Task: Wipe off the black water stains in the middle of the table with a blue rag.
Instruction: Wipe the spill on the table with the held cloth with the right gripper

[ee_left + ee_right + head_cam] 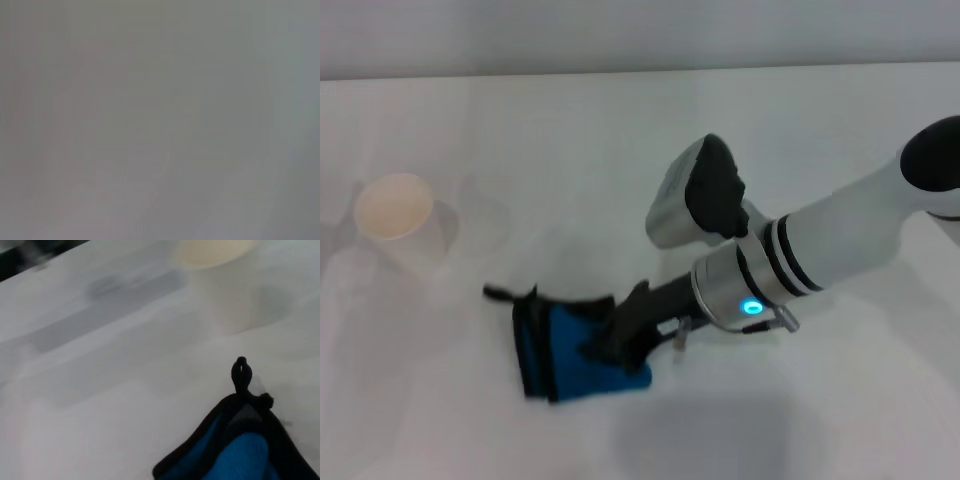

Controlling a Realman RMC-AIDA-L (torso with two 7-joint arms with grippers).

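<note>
Table (620, 130): white, no dark blotch visible. Right arm reaches in from the right edge; right gripper (620, 335) has its jaws clamped on the blue rag (570, 350), pressed flat near the front edge, centre-left. Paper cup (395, 215) near the left edge. Left gripper out of sight.

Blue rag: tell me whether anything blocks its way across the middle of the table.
Nothing visible does. The right gripper presses the blue rag onto the table. The white paper cup stands off to the robot's left, apart from the rag. No dark stain shows.
</note>
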